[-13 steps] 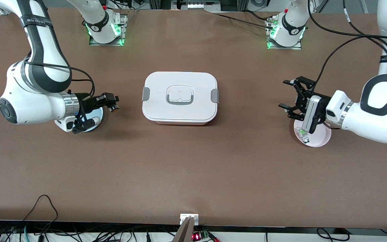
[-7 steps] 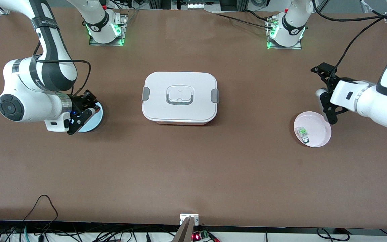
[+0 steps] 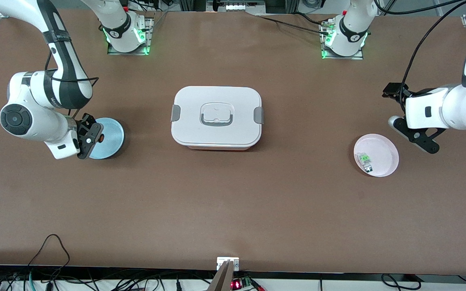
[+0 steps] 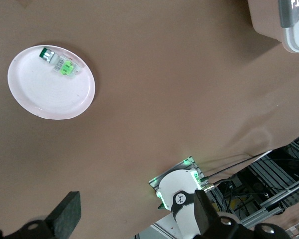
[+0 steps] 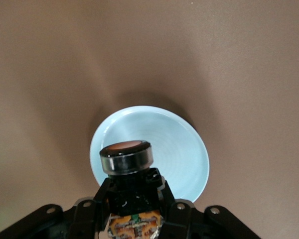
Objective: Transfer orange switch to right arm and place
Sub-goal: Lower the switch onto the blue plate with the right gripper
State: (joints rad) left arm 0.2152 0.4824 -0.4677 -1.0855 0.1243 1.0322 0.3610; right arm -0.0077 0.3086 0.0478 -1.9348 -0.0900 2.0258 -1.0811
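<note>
The orange switch (image 5: 126, 157) is pinched between the closed fingers of the right gripper (image 5: 132, 196). Its orange face is turned away from the gripper body, and the right wrist view shows it hanging directly over the pale blue plate (image 5: 179, 149). In the front view, the right gripper (image 3: 91, 136) sits over that plate at the right arm's end of the table. An orange spot is just visible at its tip. The switch appears clear of the plate surface, though the gap cannot be judged.

The left gripper (image 3: 413, 121) is spread wide and empty. It waits above bare table near the pink plate (image 3: 386, 159). That plate carries a small clear-and-green component (image 3: 365, 159) and stands well apart from the work. A white lidded box (image 3: 217, 117) occupies the table centre, between the two plates.

Assessment: the grasp appears complete and only the placing remains.

Risks:
- The switch is small and held by its stubby body, so a release from height could let it bounce or roll off the shallow plate.
- Pressing down too far could tip the plate.
</note>
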